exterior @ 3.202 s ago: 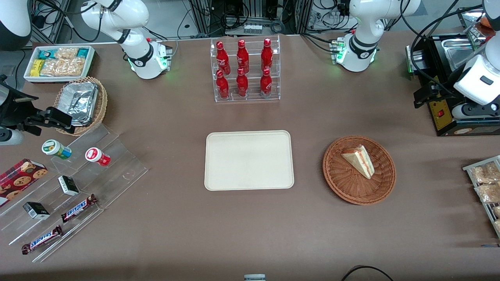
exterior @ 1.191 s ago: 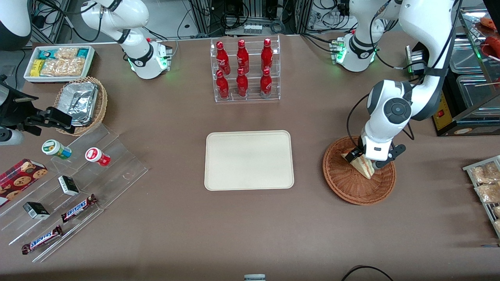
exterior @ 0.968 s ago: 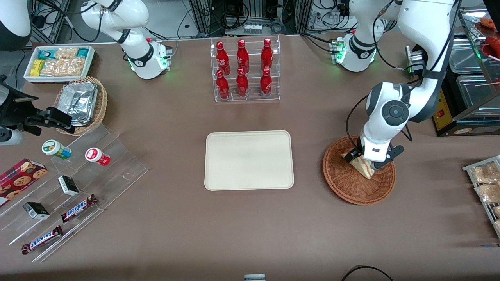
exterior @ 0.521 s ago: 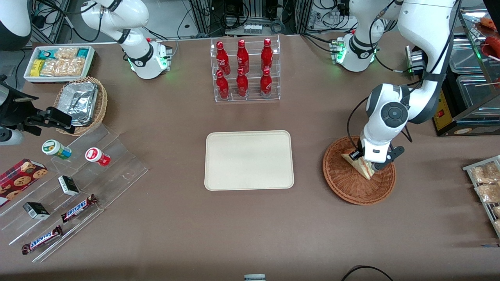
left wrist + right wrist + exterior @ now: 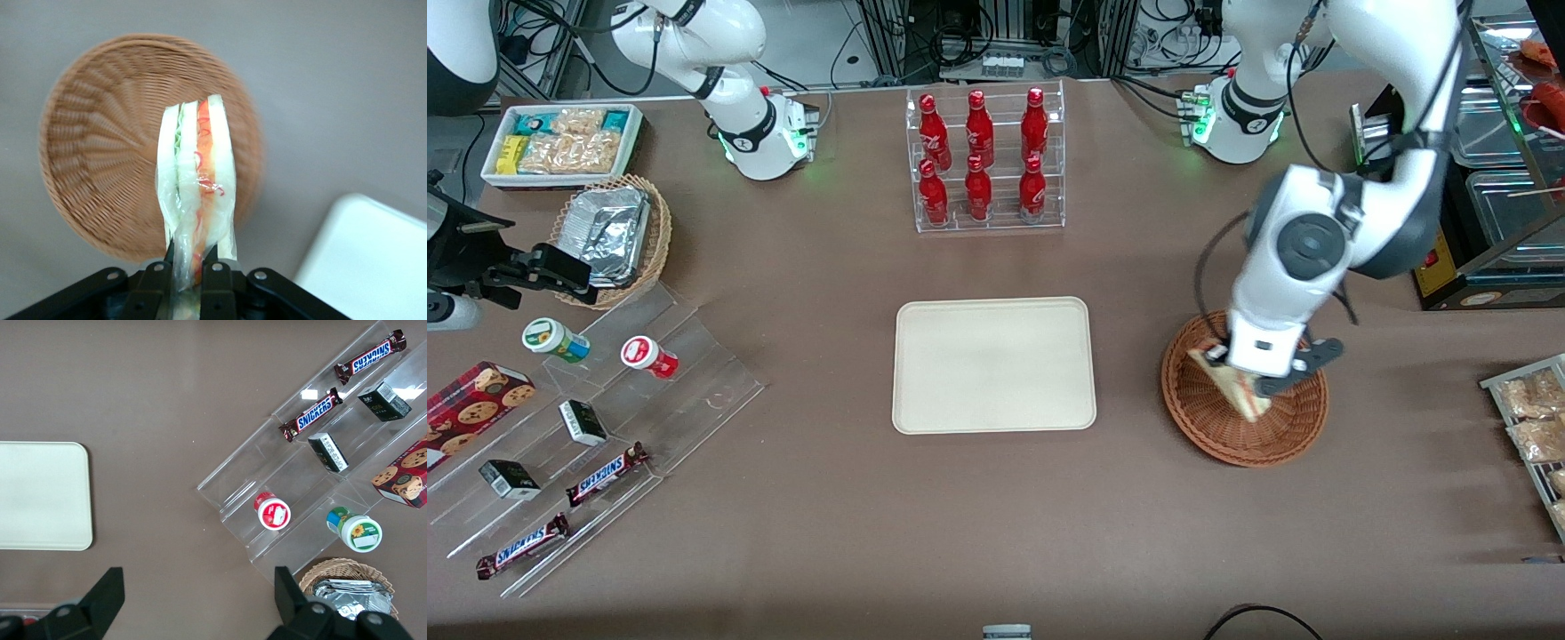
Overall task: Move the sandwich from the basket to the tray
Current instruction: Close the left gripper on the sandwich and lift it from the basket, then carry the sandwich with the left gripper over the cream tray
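Observation:
The sandwich (image 5: 1230, 388), a pale bread wedge in clear wrap with red and green filling, hangs clamped in my left gripper (image 5: 1252, 380) just above the reddish-brown wicker basket (image 5: 1245, 440). In the left wrist view the two black fingers (image 5: 217, 280) press its wrapped end, the sandwich (image 5: 197, 160) sticks out past the gripper (image 5: 190, 270), and the basket (image 5: 100, 147) lies empty below it. The cream tray (image 5: 993, 364) sits bare at the table's middle, beside the basket toward the parked arm's end. A corner of the tray (image 5: 373, 260) shows in the wrist view.
A clear rack of red bottles (image 5: 984, 160) stands farther from the camera than the tray. A stepped acrylic display (image 5: 605, 418) with snacks, a tan basket of foil containers (image 5: 614, 236) and a white bin (image 5: 560, 142) lie toward the parked arm's end. A wire rack of packets (image 5: 1534, 427) borders the working arm's end.
The gripper came down on the sandwich in the basket. In the last half second it rose with the sandwich and shifted slightly toward the tray.

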Available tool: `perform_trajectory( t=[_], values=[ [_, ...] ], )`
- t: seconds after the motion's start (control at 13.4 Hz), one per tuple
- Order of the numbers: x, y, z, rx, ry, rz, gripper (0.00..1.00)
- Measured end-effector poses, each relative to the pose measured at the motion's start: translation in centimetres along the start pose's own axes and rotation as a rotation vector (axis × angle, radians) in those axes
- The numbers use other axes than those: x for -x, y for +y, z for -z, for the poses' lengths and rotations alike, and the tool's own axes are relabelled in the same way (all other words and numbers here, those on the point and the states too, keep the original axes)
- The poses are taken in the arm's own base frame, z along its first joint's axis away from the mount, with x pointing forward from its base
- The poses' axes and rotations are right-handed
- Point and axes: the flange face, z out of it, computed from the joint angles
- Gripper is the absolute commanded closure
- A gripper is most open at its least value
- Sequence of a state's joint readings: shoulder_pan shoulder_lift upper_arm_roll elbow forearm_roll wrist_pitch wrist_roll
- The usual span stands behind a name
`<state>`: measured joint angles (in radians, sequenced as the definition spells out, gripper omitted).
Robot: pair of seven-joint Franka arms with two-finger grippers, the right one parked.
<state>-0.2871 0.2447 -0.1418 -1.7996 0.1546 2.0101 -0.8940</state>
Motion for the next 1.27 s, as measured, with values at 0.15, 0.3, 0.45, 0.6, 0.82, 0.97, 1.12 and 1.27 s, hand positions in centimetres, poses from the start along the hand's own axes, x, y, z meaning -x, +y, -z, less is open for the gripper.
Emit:
perform_trajectory(
  t=[0.15, 0.3, 0.45, 0.6, 0.82, 0.97, 1.12, 1.27],
  values=[
    [4.4, 6.9, 3.1, 0.032, 0.014, -0.101, 1.00],
    [9.2, 13.4, 2.5, 0.055, 0.010, -0.199, 1.00],
    [13.5, 18.7, 0.4, 0.063, -0.002, -0.284, 1.00],
    [17.3, 22.9, -1.9, 0.073, -0.010, -0.352, 1.00],
    [21.1, 26.3, -5.0, 0.106, -0.005, -0.414, 1.00],
    [22.7, 27.2, -7.8, 0.092, -0.017, -0.439, 1.00],
    [23.3, 27.7, -11.0, 0.086, -0.028, -0.449, 1.00],
    [23.5, 27.8, -13.1, 0.074, -0.039, -0.454, 1.00]
  ],
)
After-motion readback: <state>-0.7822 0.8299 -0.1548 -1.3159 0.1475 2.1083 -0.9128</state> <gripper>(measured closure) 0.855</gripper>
